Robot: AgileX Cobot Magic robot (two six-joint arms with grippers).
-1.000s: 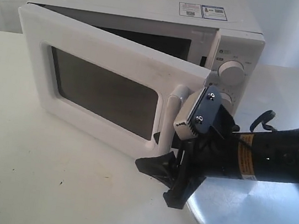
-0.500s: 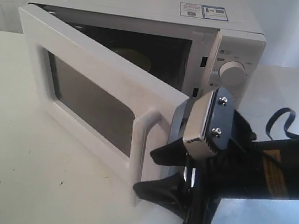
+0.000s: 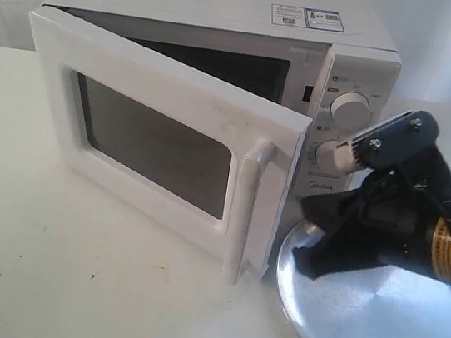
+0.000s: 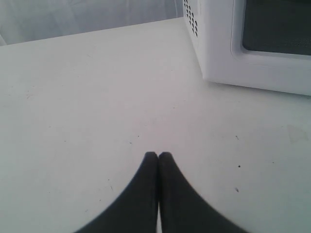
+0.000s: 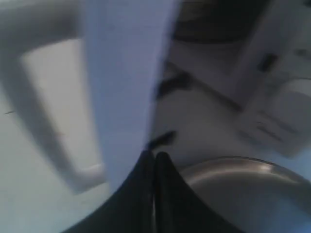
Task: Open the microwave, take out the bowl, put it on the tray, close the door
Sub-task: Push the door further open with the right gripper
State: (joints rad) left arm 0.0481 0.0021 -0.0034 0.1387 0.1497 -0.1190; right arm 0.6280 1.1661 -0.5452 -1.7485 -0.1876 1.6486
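The white microwave [image 3: 345,34] stands at the back of the table with its door [image 3: 162,84] partly open, the bar handle [image 3: 247,197] at its free edge. What is inside is hidden behind the door, so the bowl does not show. The silver tray [image 3: 380,325] lies at the front right. My right gripper [image 3: 305,231] hovers over the tray's left rim, just right of the door edge, shut and empty. In the right wrist view the right gripper [image 5: 154,154] sits close to the blurred door edge [image 5: 126,73], with the tray [image 5: 233,170] beside it. My left gripper [image 4: 158,154] is shut over bare table.
Two round dials [image 3: 351,109] sit on the microwave's right panel, close above my right arm. The microwave's vented side and lower corner [image 4: 218,48] lie ahead of the left gripper. A white table [image 3: 69,265] spreads to the front left.
The right gripper let go of the door handle, shut, and moved right and up over the tray. The door, wider open half a second ago, has swung partly back.
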